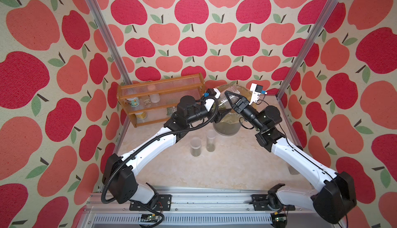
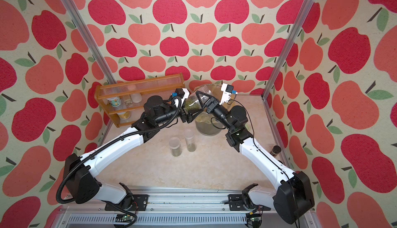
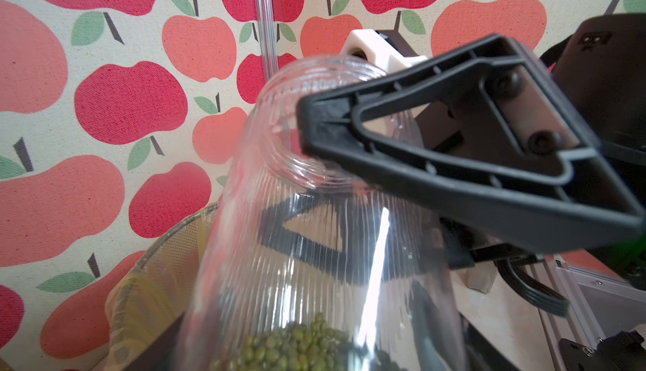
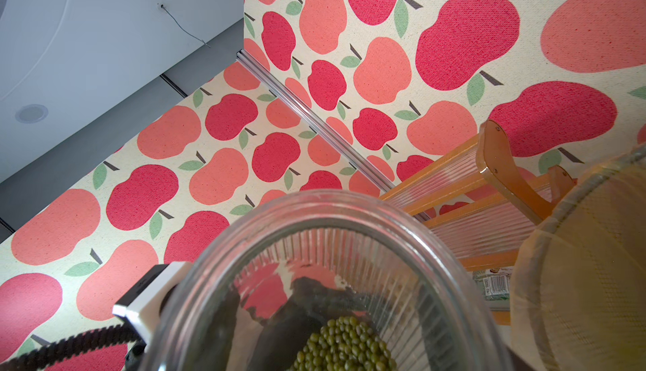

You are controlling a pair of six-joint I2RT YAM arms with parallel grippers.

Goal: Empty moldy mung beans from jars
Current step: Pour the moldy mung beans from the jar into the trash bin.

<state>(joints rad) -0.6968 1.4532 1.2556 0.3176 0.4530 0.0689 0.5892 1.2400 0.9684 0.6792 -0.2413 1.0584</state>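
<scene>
Twin high views over the table (image 1: pixel 214 173); both wrist views close on one jar (image 3: pixel 314 247).

ribbed jar (image 3: pixel 314 247) base cut off in wrist views; left pincer (image 2: pixel 190 115) partly hidden by jar; labels on cans (image 1: pixel 133 102) illegible

Glossy ribbed clear jar (image 3: pixel 279 253), smooth wooden rack (image 4: pixel 503 177), woven cloth backdrop (image 3: pixel 122 107)

Walled in apple-print cloth (image 1: pixel 193 12), framed by aluminium posts (image 1: pixel 103 27) — pale marbled tabletop (image 1: pixel 214 168) below, wooden rack (image 1: pixel 161 83) at back.
</scene>
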